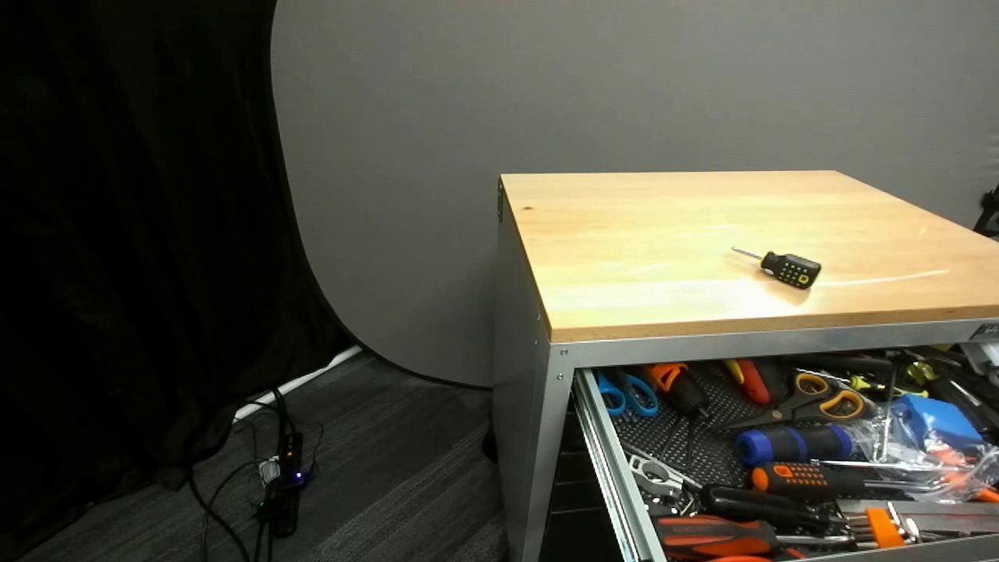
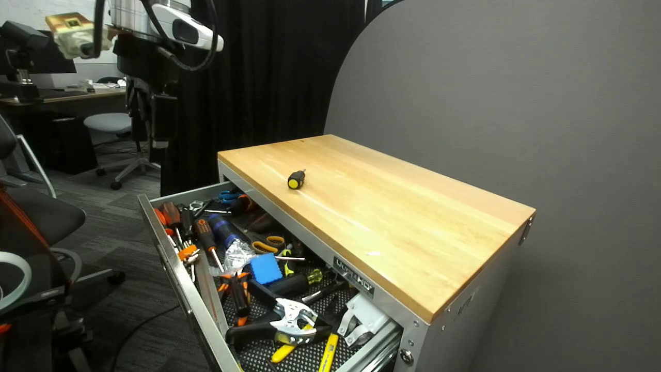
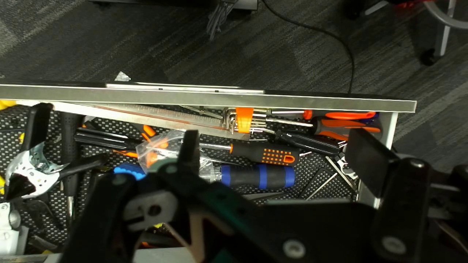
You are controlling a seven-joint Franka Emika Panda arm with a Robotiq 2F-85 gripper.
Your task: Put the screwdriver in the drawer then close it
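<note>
The screwdriver, short with a black and yellow handle, lies on the wooden cabinet top in both exterior views [image 1: 791, 270] [image 2: 296, 180]. The drawer under that top is pulled out and full of tools; its front edge shows in an exterior view [image 2: 187, 284] and in the wrist view [image 3: 299, 100]. My gripper [image 3: 274, 146] is open with nothing between its fingers, above the drawer's tools. The screwdriver is out of the wrist view. My arm [image 2: 181, 26] shows at the upper left in an exterior view, where the fingers are hard to make out against the dark curtain.
Inside the drawer lie an orange-dotted black screwdriver [image 3: 268, 152], a blue-banded handle [image 3: 257, 176], a steel ruler [image 3: 164, 118] and a spring clamp [image 3: 34, 171]. The wooden top [image 1: 663, 226] ends in a straight front edge above the drawer. A grey panel [image 2: 465, 103] stands behind the cabinet.
</note>
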